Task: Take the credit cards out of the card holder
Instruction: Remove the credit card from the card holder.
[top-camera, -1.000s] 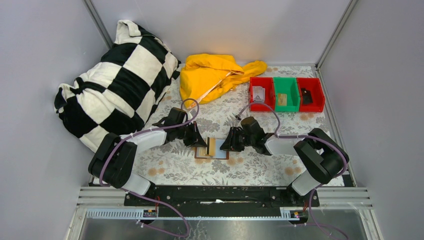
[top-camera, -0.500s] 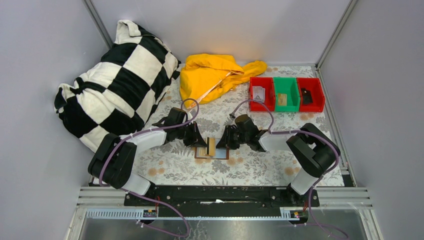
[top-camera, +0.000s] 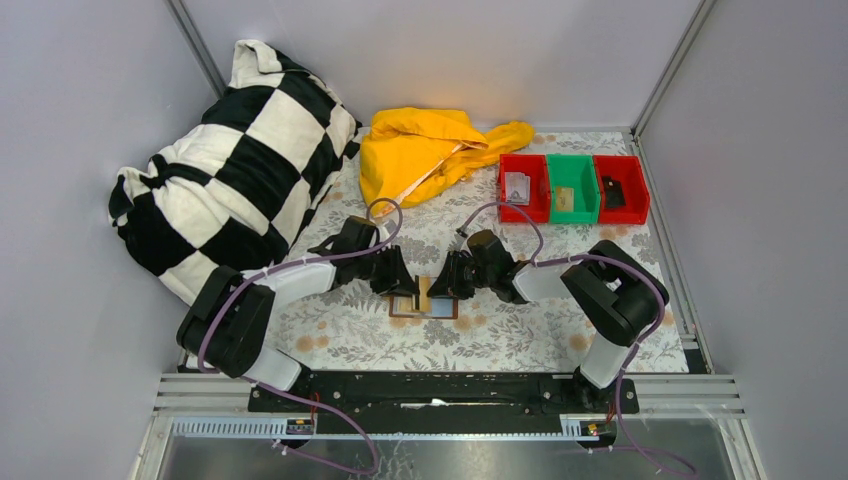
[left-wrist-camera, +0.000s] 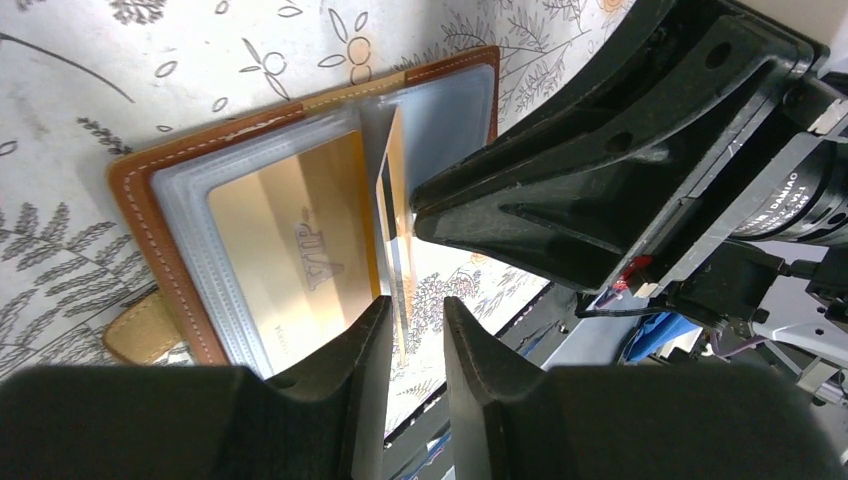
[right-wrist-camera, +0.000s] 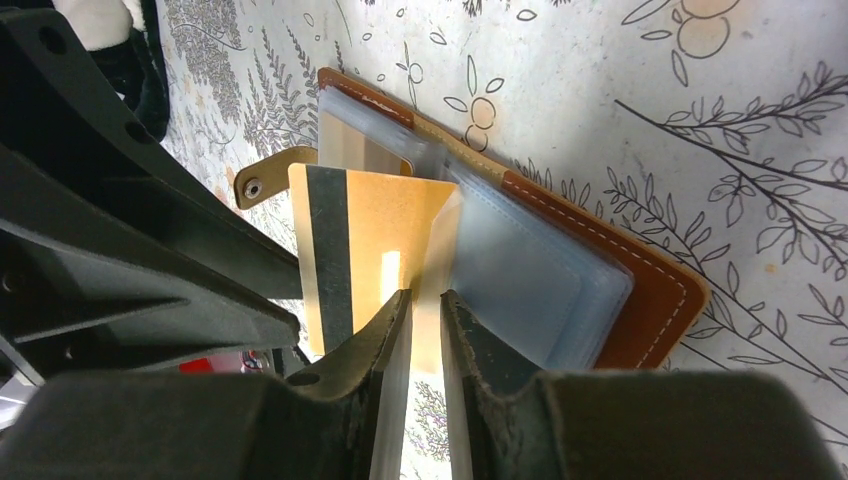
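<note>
The brown card holder (top-camera: 422, 305) lies open on the floral cloth, with grey-blue sleeves (right-wrist-camera: 530, 280). One gold credit card (left-wrist-camera: 290, 240) lies flat in its left sleeve. A second gold credit card (right-wrist-camera: 370, 240) with a black stripe stands upright over the spine, edge-on in the left wrist view (left-wrist-camera: 392, 190). My left gripper (left-wrist-camera: 415, 320) is narrowly open, its fingers either side of that card's near end. My right gripper (right-wrist-camera: 425, 305) is narrowly open at the card's other end, beside a raised clear sleeve page (right-wrist-camera: 445, 235). A gap shows between both pairs of fingers.
Red, green and red bins (top-camera: 573, 187) stand at the back right, each holding a small item. A yellow cloth (top-camera: 430, 150) lies at the back and a black-and-white checked pillow (top-camera: 230, 165) at the left. The holder's strap tab (right-wrist-camera: 262, 178) sticks out sideways.
My right arm has swung left, bringing its gripper in to the upright card. My left gripper has shifted slightly right. The holder has stayed in place.
</note>
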